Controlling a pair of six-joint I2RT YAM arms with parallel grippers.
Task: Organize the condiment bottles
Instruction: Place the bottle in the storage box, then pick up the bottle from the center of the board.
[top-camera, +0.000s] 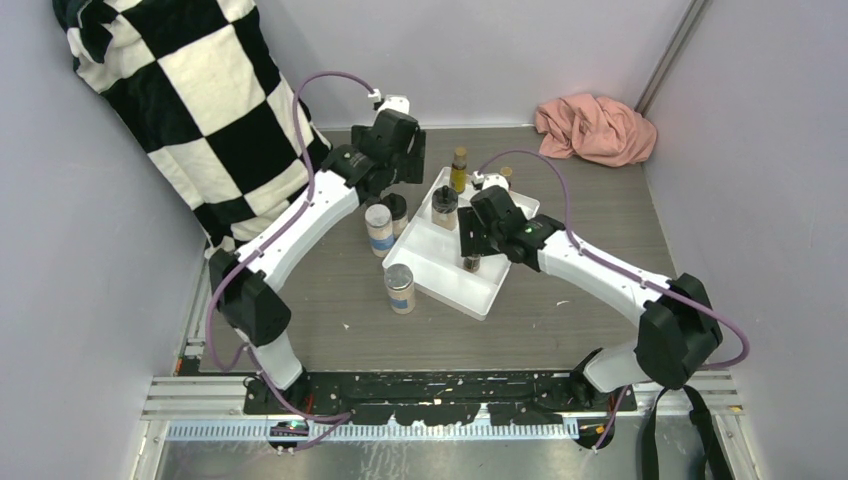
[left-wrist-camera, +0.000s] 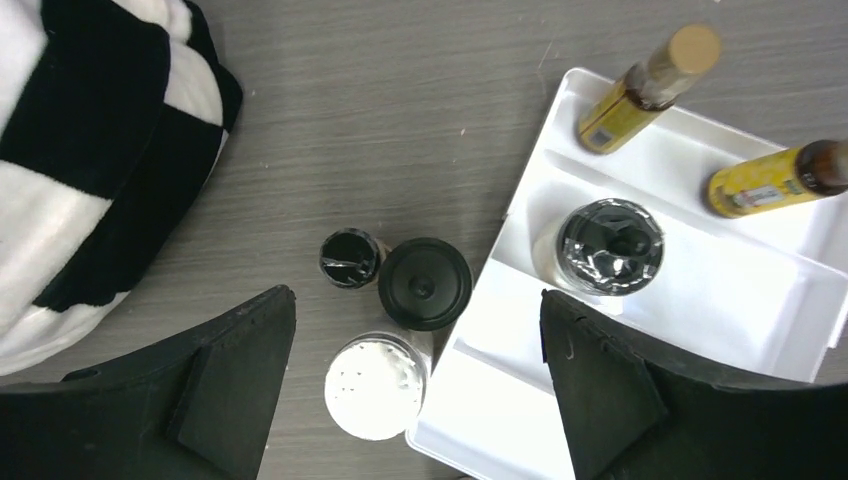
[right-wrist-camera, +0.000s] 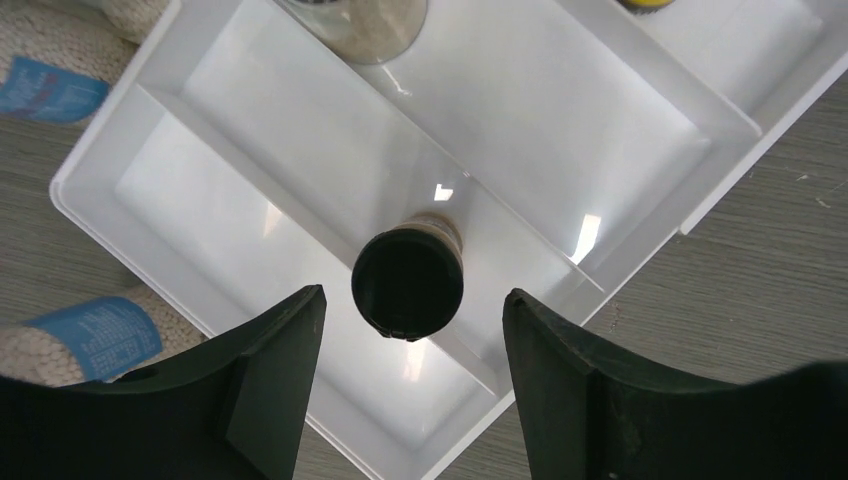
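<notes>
Sorting seemed half done: four small capped condiment bottles in the white rectangular tray, four on grey tabletop; left tool, right tool gaped empty

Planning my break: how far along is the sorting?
Four stand in the white tray: two yellow bottles, a black-lidded jar, a black-capped bottle inside the open right gripper. Nothing is held. Left: three bottles under the open left gripper, plus one jar by the tray's near corner.
</notes>
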